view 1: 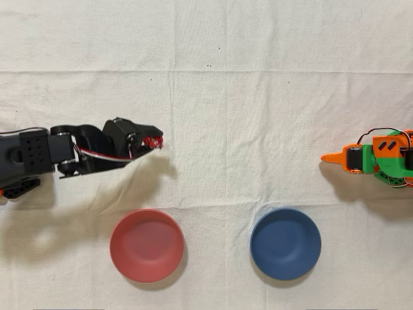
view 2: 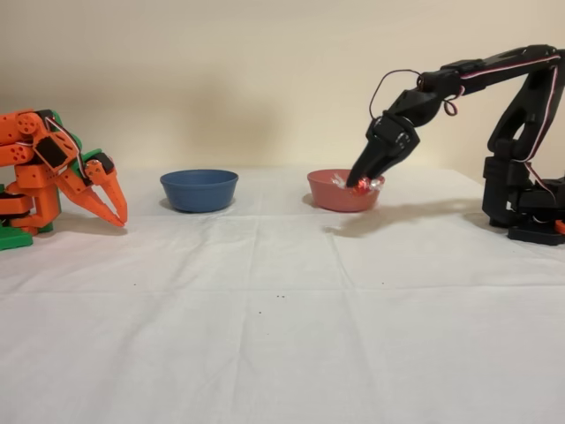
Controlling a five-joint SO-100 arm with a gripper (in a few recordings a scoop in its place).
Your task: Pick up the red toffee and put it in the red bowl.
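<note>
A white cloth-covered table [view 2: 282, 344] stretches bare across the foreground of the fixed view, a few dark specks near its middle. Beyond it, the black arm reaches out from the right edge, raised clear of the cloth, its two-finger gripper [view 2: 362, 184] angled downward. The jaws are drawn nearly together, pinching the tiny red toffee in shiny foil [view 2: 363, 185] at their tips; clear twisted wrapper ends jut out on either side of the red centre. In this view the candy overlaps the near rim of the round, shallow, salmon-red plastic bowl [view 2: 340, 195], which sits toward the far edge of the table.

From overhead, the gripper [view 1: 157, 142] points to the right from the left edge, with the red toffee [view 1: 155, 141] clamped at its tip and a pale wisp of wrapper trailing to the right of it. The toffee's long axis cannot be told with certainty. Here the candy hangs well short of the red bowl [view 1: 146, 245], which lies near the bottom edge, below and just left of the gripper's tip. A matching round blue plastic bowl [view 1: 285, 243] sits beside it to the right, the two apart. An orange arm [view 1: 371, 158] stands idle at the right edge.
</note>
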